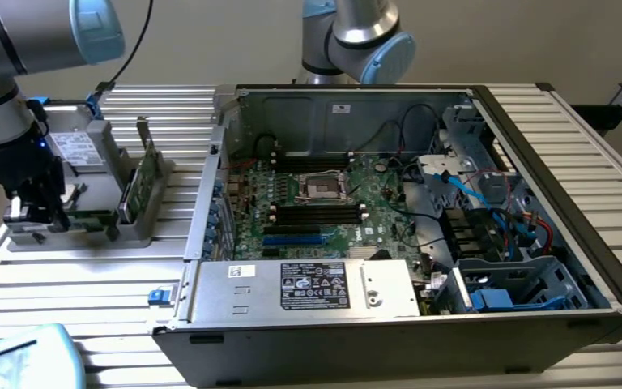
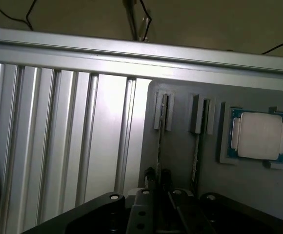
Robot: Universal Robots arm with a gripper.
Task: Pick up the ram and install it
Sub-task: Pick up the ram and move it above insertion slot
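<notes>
Slatted aluminium bench (image 1: 74, 300) carries an open black computer case (image 1: 343, 348). At the exterior view's left stands a grey slotted parts holder (image 2: 214, 185). Square silver processor chip (image 2: 259, 135) lies in a holder recess. Thin green ram (image 2: 159, 139), seen edge-on, stands in a holder slot. Tool (image 2: 158, 178) narrow, pinching the ram's edge.

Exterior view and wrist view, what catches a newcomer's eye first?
The open computer case, green motherboard exposed, sits in the exterior view's middle. At that view's left the gripper is down at a gray holder. In the wrist view the ram stands edge-on beside a square silver processor.
</notes>
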